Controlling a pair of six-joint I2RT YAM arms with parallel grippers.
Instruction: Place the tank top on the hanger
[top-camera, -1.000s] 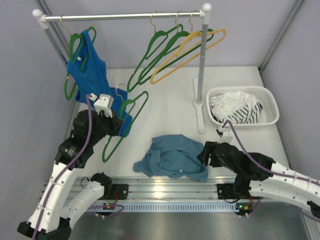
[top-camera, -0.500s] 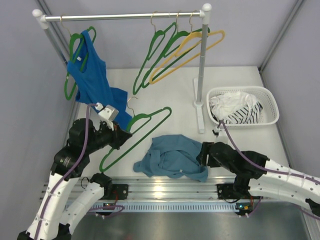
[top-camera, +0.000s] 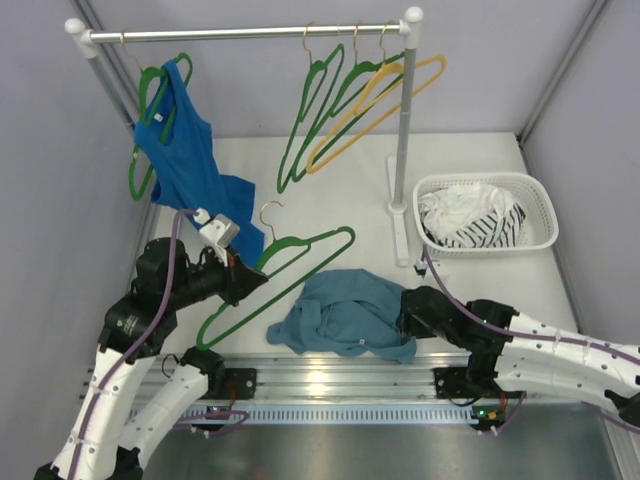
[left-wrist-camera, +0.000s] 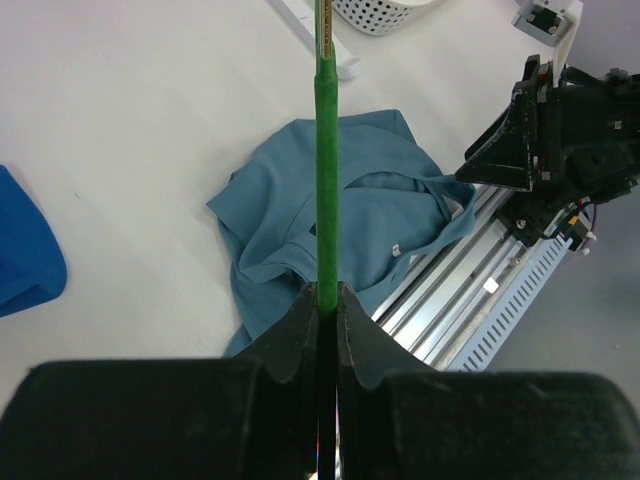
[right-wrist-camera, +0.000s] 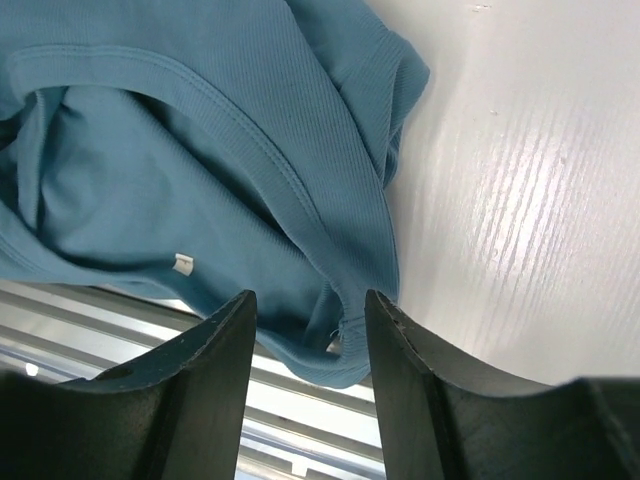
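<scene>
My left end effector (left-wrist-camera: 327, 300) is clamped tight on the hanger (left-wrist-camera: 327, 170), the jaws meeting on its thin green bar with no gap. Over the last second I have swung that hanger away from the royal-blue top (top-camera: 185, 165) hanging on the rail and brought it nearer and flatter. Its far shoulder now reaches close to the upper edge of the tank top (top-camera: 345, 312), not touching as far as I can judge.

My right end effector (right-wrist-camera: 308, 305) has narrowed from a wider spread and slid in on the tank top's right side. Its jaws stand part open and straddle the hemmed edge near a corner, with nothing pinched yet. The tank top lies crumpled on the bench (top-camera: 340, 180) at the near edge, between my two arms.

I read this as the two halves coming together: the cloth is about to be gripped and lifted, and the hanger is in position to be threaded into it.
</scene>
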